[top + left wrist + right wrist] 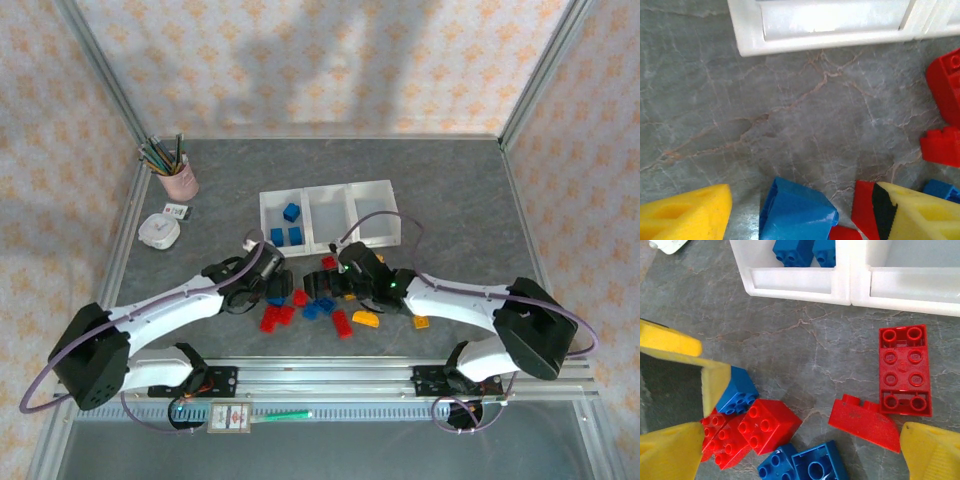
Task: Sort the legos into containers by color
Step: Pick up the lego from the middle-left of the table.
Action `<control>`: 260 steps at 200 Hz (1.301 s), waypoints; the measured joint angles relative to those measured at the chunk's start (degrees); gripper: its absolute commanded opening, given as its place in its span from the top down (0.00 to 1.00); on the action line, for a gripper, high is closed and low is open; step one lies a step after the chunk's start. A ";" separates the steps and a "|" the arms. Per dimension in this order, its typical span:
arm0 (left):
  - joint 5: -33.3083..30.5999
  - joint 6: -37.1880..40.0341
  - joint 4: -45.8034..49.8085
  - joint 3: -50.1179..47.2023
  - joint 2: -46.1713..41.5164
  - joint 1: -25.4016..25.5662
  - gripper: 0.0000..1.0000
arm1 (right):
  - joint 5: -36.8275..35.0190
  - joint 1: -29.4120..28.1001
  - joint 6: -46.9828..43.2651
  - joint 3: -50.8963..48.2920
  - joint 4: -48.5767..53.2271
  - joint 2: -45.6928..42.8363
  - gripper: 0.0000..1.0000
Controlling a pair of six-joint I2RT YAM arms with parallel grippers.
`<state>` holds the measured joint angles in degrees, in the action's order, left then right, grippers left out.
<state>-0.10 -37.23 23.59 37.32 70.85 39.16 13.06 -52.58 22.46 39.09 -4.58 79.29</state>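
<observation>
**Left hand (pixel 800 207) open astride a blue brick, short of the bins**

Left hand hangs low with its yellow fingers (pixel 685 212) apart, one on each side of a small blue wedge-shaped plastic brick (pixel 795 212) and touching neither side of it. A small red plastic brick (pixel 864 202) lies just beside the inner face of the other finger. Beyond them is bare grey marbled surface (pixel 790 115), then the near wall of the row of three translucent white plastic bins (pixel 830 37). The rest of the brick pile lies between the bins and the near edge of the surface.

Closing now could trap the red brick along with the blue one. The wedge's sloped face could also let it squirt out of the pinch. The right hand (pixel 800 455), fingers wide apart and holding nothing, works the same pile, so the arms could bump.

Seen from the right wrist, the blue brick looks tipped, with its studs turned towards the near edge. I cannot tell its long axis. A long red plastic brick (pixel 904 371) lies with its length pointing at the bins.
</observation>
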 measured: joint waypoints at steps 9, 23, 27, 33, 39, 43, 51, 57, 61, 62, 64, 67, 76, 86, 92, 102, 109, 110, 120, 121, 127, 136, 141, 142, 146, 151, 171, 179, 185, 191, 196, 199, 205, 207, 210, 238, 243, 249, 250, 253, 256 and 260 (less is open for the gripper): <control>0.24 0.11 -0.02 0.00 0.96 0.24 0.23 | -0.11 0.00 0.13 -0.13 -0.35 0.00 0.00; 0.79 0.24 -0.04 0.00 2.40 0.63 0.22 | -0.37 0.00 0.44 -0.52 -1.03 -0.07 0.00; 0.79 0.24 -0.04 0.00 2.73 0.72 0.22 | -0.46 0.00 0.46 -0.57 -1.05 -0.07 0.00; 0.74 0.24 0.00 0.00 3.30 1.01 0.22 | -0.61 0.00 0.50 -0.63 -1.05 -0.07 0.00; 0.74 0.24 0.00 0.00 3.80 1.16 0.22 | -0.72 0.00 0.68 -0.63 -1.03 -0.07 0.00; 0.74 0.24 0.00 0.00 4.20 1.33 0.22 | -0.85 0.00 0.68 -0.63 -1.05 -0.07 0.00; 0.76 0.24 -0.02 0.00 4.83 1.40 0.22 | -1.01 0.00 0.72 -0.63 -1.07 -0.07 0.00; 0.74 0.24 -0.02 0.00 5.18 1.42 0.22 | -1.07 0.00 0.79 -0.63 -1.05 -0.07 0.00; 0.74 0.22 -0.11 0.00 5.44 1.42 0.23 | -1.09 0.00 0.85 -0.63 -1.05 -0.07 0.00; 0.74 0.22 -0.13 0.00 5.44 1.42 0.23 | -1.09 0.00 0.85 -0.63 -1.05 -0.07 0.00; 0.74 0.22 -0.24 0.00 5.51 1.42 0.23 | -1.11 0.00 0.85 -0.63 -1.05 -0.07 0.00; 0.74 0.24 -0.39 0.00 5.60 1.42 0.24 | -1.16 0.00 0.87 -0.63 -1.05 -0.07 0.00; 0.70 0.24 -0.68 0.00 5.81 1.42 0.25 | -1.29 0.00 0.87 -0.63 -1.07 -0.07 0.00; 0.70 0.17 -1.05 0.00 6.19 1.42 0.27 | -1.57 0.00 0.87 -0.63 -1.05 -0.04 0.00; 0.70 0.17 -1.31 0.02 6.34 1.42 0.28 | -1.75 0.00 0.90 -0.63 -1.07 -0.04 0.00; 0.63 0.17 -1.70 0.02 6.60 1.42 0.30 | -2.03 0.00 0.90 -0.63 -1.05 -0.04 0.00; 0.52 0.11 -2.01 0.02 6.84 1.42 0.31 | -2.19 0.00 0.90 -0.63 -1.05 -0.04 0.00; 0.50 0.09 -2.03 0.02 6.86 1.42 0.32 | -2.21 0.00 0.90 -0.63 -1.05 -0.04 0.00; 0.15 -0.11 -2.36 0.02 7.08 1.42 0.33 | -2.38 0.00 0.90 -0.63 -1.05 -0.04 0.00; 0.13 -0.09 -2.38 0.02 7.10 1.42 0.33 | -2.38 0.00 0.90 -0.63 -1.05 -0.04 0.00; -0.02 -0.28 -2.47 0.02 7.19 1.42 0.34 | -2.40 0.00 0.87 -0.63 -1.05 -0.04 0.00; -0.31 -0.42 -2.56 0.02 7.30 1.42 0.34 | -2.47 0.00 0.87 -0.63 -1.05 -0.07 0.00; -0.39 -0.52 -2.56 0.00 7.30 1.42 0.34 | -2.58 0.00 0.90 -0.63 -1.03 -0.04 0.00; -0.42 -0.52 -2.56 0.00 7.30 1.42 0.34 | -2.58 0.00 0.87 -0.63 -1.05 -0.04 0.00; -0.55 -0.72 -2.58 -0.11 7.30 1.42 0.34 | -2.60 0.00 0.87 -0.63 -1.03 -0.07 0.00; -0.74 -0.94 -2.60 -0.31 7.28 1.42 0.34 | -2.60 0.00 0.87 -0.63 -1.03 -0.04 0.00; -1.33 -2.16 -2.47 -1.20 6.71 1.42 0.33 | -2.78 0.00 0.83 -0.48 -0.59 -0.04 0.00; -1.75 -2.49 -2.19 -1.57 6.25 1.42 0.33 | -2.82 0.00 0.72 -0.39 -0.52 -0.04 0.00; -2.08 -2.75 -2.01 -1.88 5.90 1.42 0.33 | -2.82 0.00 0.63 -0.28 -0.52 -0.04 0.00; -2.27 -3.04 -1.73 -2.23 5.51 1.42 0.33 | -2.84 0.00 0.61 -0.17 -0.52 -0.04 0.00; -2.40 -3.30 -1.55 -2.58 5.18 1.42 0.33 | -2.86 0.00 0.57 -0.07 -0.48 -0.04 0.00; -2.47 -3.34 -1.49 -2.75 4.94 1.42 0.33 | -2.93 0.00 0.52 0.04 -0.44 -0.04 0.00; -2.49 -3.48 -1.42 -3.08 4.59 1.42 0.33 | -3.04 0.00 0.44 0.20 -0.42 -0.04 0.00; -2.47 -3.50 -1.40 -3.17 4.50 1.42 0.33 | -3.04 0.00 0.39 0.26 -0.39 -0.02 0.00; -2.47 -3.54 -1.40 -3.28 4.39 1.42 0.33 | -3.08 0.00 0.39 0.37 -0.35 0.00 0.00; -2.01 -4.15 -1.62 -3.78 4.28 1.42 0.33 | -3.21 0.00 0.20 1.51 -0.22 0.39 0.00; -1.97 -4.24 -1.68 -3.85 4.31 1.42 0.33 | -3.21 0.00 0.15 1.64 -0.22 0.42 0.00; -1.88 -4.35 -1.81 -3.91 4.35 1.42 0.33 | -3.21 0.00 0.13 1.68 -0.24 0.44 0.00; -1.90 -4.35 -1.81 -3.93 4.37 1.42 0.33 | -3.23 0.00 0.13 1.68 -0.22 0.44 0.00; -1.84 -4.39 -1.92 -3.98 4.39 1.42 0.33 | -3.21 0.00 0.09 1.73 -0.20 0.44 0.00; -1.81 -4.50 -1.97 -4.02 4.44 1.42 0.33 | -3.21 0.00 -0.02 1.75 -0.20 0.46 0.00; -1.79 -4.55 -1.97 -4.02 4.55 1.42 0.33 | -3.21 0.00 0.00 1.77 -0.20 0.50 0.00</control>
<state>-1.89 -41.78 21.63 33.30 75.40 40.58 9.85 -52.58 22.46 40.86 -4.78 79.79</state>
